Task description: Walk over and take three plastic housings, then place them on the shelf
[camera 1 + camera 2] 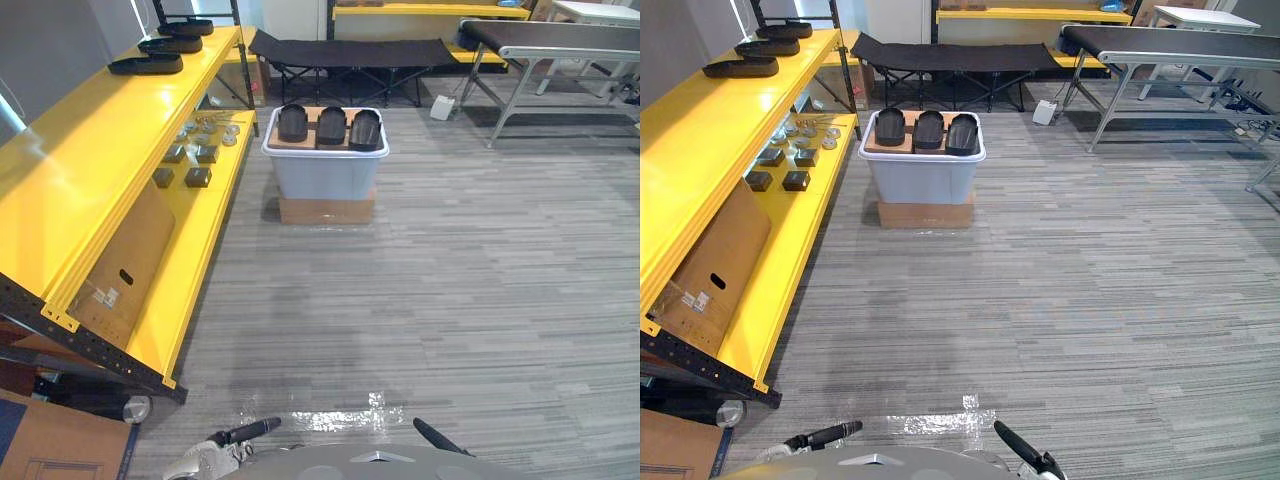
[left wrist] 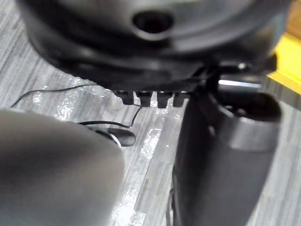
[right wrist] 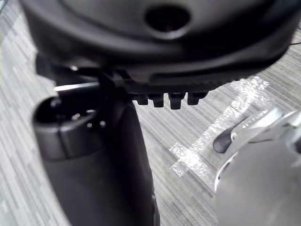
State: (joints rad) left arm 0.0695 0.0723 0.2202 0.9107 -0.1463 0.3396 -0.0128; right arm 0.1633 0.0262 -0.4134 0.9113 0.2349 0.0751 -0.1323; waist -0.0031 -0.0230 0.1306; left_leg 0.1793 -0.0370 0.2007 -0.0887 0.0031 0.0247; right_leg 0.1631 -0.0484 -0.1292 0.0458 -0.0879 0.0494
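Observation:
Three black plastic housings [image 1: 292, 122] [image 1: 331, 126] [image 1: 365, 130] stand side by side on a cardboard sheet on top of a pale grey bin [image 1: 325, 178], a few steps ahead on the floor. The yellow shelf [image 1: 95, 160] runs along my left, and three more black housings [image 1: 146, 65] lie on its top level at the far end. My left hand [image 1: 245, 432] and right hand [image 1: 440, 437] hang low at the near edge, far from the bin. Both are open and hold nothing; the wrist views show the left thumb [image 2: 225, 155] and the right thumb [image 3: 94, 155] over bare floor.
The bin rests on a flat cardboard box [image 1: 327, 210]. A cardboard carton [image 1: 125, 262] and several small metal parts [image 1: 200, 150] sit on the shelf's lower level. A black folding cot [image 1: 350, 50] and a metal-legged conveyor table [image 1: 560, 40] stand behind. Shiny tape [image 1: 335, 415] marks the floor near me.

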